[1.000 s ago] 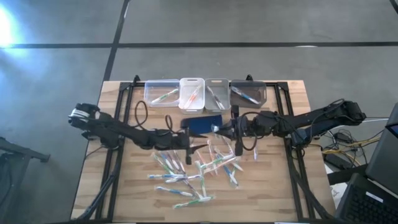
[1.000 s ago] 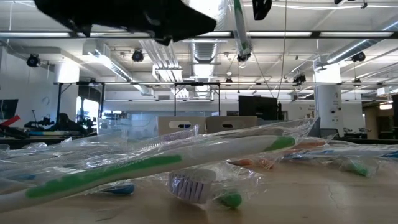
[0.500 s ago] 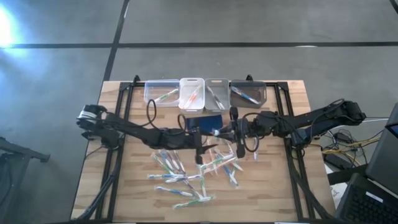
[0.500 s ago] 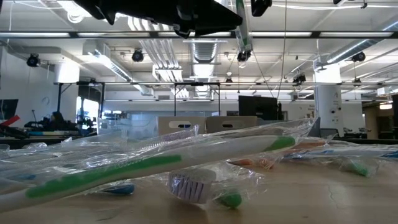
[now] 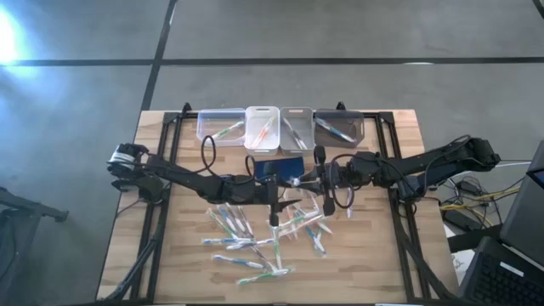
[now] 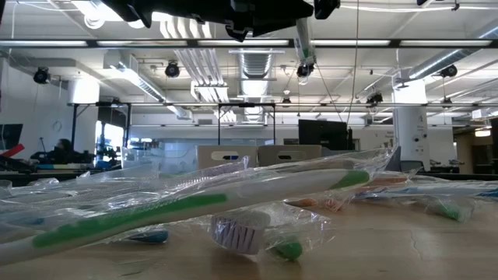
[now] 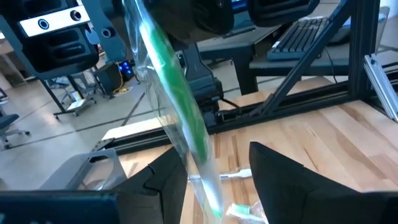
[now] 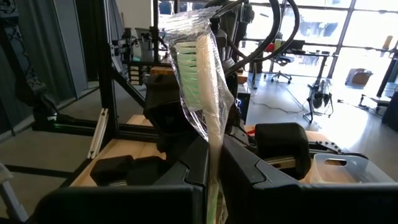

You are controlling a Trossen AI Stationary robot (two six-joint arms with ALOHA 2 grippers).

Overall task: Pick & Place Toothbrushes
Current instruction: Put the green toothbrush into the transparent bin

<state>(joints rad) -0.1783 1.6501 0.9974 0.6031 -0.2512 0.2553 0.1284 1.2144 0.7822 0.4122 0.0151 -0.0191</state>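
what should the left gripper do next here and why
Probably close the left gripper on the green toothbrush. Its fingers stand open on either side of the wrapped brush, which the right gripper holds shut and upright above the table. Once that grip looks firm, the right could let go.

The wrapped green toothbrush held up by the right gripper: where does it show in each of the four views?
High view: the green toothbrush hangs at table centre, under the right gripper.
Low view: top centre, hanging down.
Left wrist view: a diagonal green strip between the left gripper's open fingers.
Right wrist view: centre, bristles up.
Shared landmark: the right gripper clamping it.
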